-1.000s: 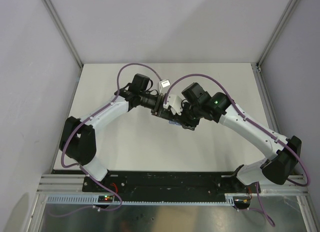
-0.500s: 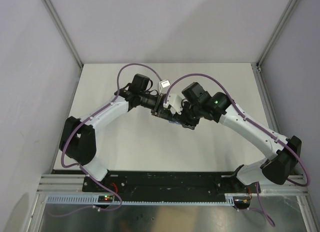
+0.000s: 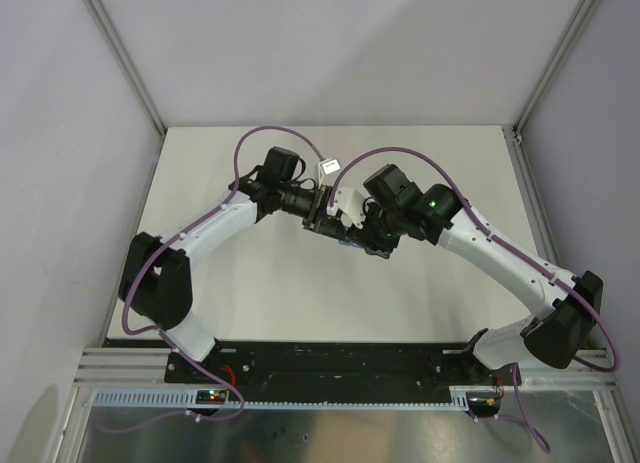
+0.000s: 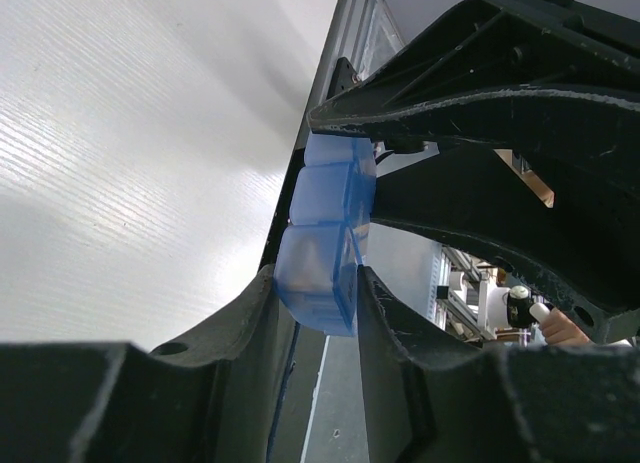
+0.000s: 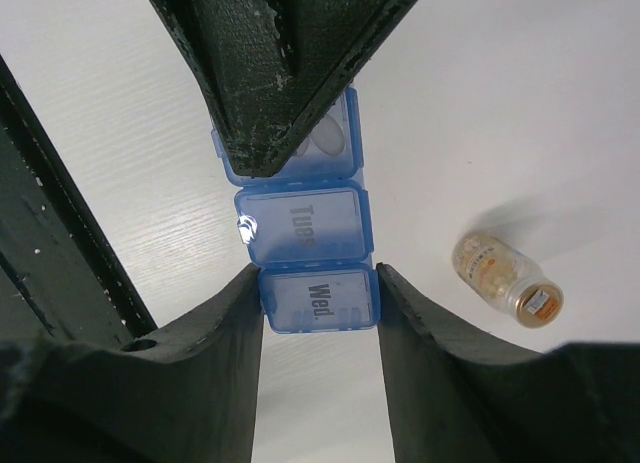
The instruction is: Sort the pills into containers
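Gripping the blue box [image 5: 305, 233] by its "Wed." compartment, the right hand [image 5: 318, 283] presses a finger against each side of that compartment, at the bottom middle of the right wrist view. The left hand [image 4: 312, 283] is closed on the opposite end compartment: in its own view, bottom centre, its fingers touch both sides of that end. The box thus spans the two hands, with the "Tues." compartment bare between them. It is held up clear of the surface. An amber bottle [image 5: 505, 278] stands upright on the white worktop [image 5: 520, 103], at the lower right of the right wrist view, apart from the box. Pale grey walls [image 3: 330, 53] enclose the worktop.
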Robot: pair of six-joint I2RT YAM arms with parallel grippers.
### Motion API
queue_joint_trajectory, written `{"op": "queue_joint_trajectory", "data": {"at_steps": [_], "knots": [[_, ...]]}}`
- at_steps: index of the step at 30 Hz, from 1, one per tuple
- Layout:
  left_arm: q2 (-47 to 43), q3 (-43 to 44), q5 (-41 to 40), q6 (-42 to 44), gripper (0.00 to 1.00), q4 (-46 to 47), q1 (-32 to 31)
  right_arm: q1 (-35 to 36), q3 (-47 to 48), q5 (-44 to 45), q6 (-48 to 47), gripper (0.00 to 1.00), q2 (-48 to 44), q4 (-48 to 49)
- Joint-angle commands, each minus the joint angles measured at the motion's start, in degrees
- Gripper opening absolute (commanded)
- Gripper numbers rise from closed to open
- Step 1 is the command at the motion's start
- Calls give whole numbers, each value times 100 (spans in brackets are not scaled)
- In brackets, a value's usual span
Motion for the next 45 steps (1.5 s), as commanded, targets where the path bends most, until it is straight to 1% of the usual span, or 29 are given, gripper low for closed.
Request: {"op": "queue_joint_trajectory", "data": {"at_steps": [1, 6, 10, 15, 17, 20, 24, 32, 40, 45], "knots": [[-84, -68, 157, 62, 28, 103, -69, -43, 90, 73, 53, 0, -18, 237], [-104, -64, 113, 62, 36, 114, -65, -43, 90, 64, 60, 0, -22, 237], [-127, -71, 68, 70, 46, 109, -62, -43, 90, 57, 63, 0, -41, 230], [-167, -87, -15, 99, 66, 108, -44, -43, 90, 48, 60, 0, -60, 216], [-186, -96, -43, 104, 72, 112, -28, -43, 90, 40, 50, 0, -67, 210], [-216, -91, -63, 124, 81, 115, 39, -43, 86, 37, 47, 0, -79, 201], [-284, -95, -69, 132, 88, 113, 174, -51, 74, 29, 47, 0, -95, 201], [-522, -112, -271, 216, 96, 111, 546, -63, 73, 15, 11, 0, -112, 197], [-769, -28, -407, 213, 99, 111, 1066, -103, 73, -12, -37, 0, -105, 199], [-875, -25, -338, 254, 100, 115, 1222, -134, 73, -45, -51, 0, -103, 221]]}}
